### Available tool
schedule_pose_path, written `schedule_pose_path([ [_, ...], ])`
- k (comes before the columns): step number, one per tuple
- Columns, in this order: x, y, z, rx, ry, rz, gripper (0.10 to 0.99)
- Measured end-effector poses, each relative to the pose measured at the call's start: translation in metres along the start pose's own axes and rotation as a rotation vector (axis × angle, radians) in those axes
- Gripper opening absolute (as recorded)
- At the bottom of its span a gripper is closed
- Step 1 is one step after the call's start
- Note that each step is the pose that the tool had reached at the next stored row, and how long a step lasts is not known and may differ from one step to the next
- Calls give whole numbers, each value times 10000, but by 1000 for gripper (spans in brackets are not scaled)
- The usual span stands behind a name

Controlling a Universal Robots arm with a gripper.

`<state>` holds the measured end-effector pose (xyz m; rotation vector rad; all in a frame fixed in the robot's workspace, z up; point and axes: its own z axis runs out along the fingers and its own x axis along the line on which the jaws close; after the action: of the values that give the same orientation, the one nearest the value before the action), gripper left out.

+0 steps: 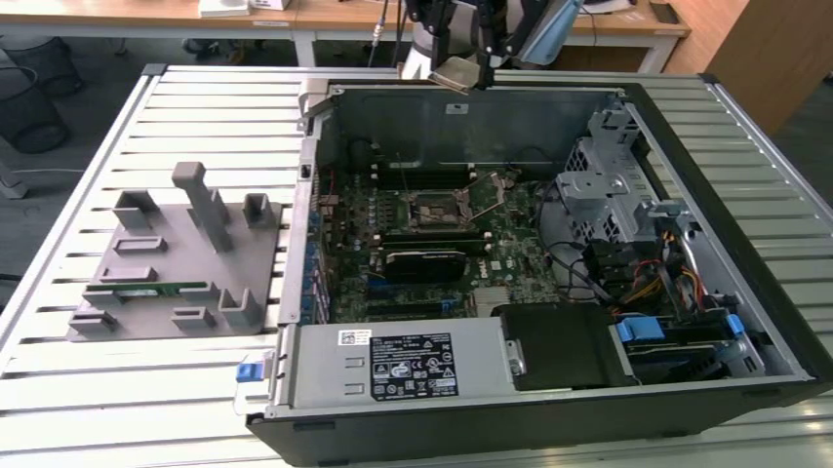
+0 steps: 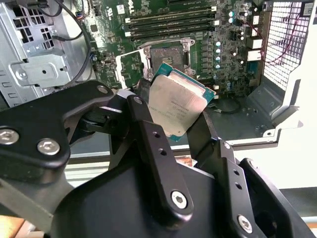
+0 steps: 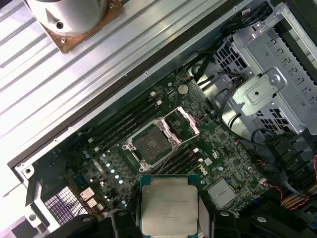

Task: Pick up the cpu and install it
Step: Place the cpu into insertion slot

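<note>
The cpu (image 2: 176, 103), a flat square chip with a shiny silver top and a green edge, is pinched between my gripper's (image 2: 173, 113) two black fingers (image 2: 148, 139). In the exterior view my gripper (image 1: 465, 70) hangs with the cpu (image 1: 455, 77) above the back wall of the open computer case (image 1: 677, 136). The cpu (image 3: 169, 206) also sits tilted in the second wrist view. Below lies the motherboard's bare socket (image 3: 148, 144), its metal retaining frame (image 3: 181, 122) swung open; the socket (image 1: 436, 208) sits mid-board.
A grey fixture (image 1: 170, 253) on the slatted table (image 1: 78, 390) holds a green memory stick (image 1: 154, 290). Inside the case are a black heatsink (image 1: 423, 265), a metal drive cage (image 1: 606, 185), cables (image 1: 651, 283) and a power supply (image 1: 390, 361).
</note>
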<state>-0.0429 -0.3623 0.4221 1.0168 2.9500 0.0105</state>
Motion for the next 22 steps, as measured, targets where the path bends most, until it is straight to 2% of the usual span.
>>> schedule_pose_path([
  [22, 1, 1, 3, 50, -37, 2753, 541],
])
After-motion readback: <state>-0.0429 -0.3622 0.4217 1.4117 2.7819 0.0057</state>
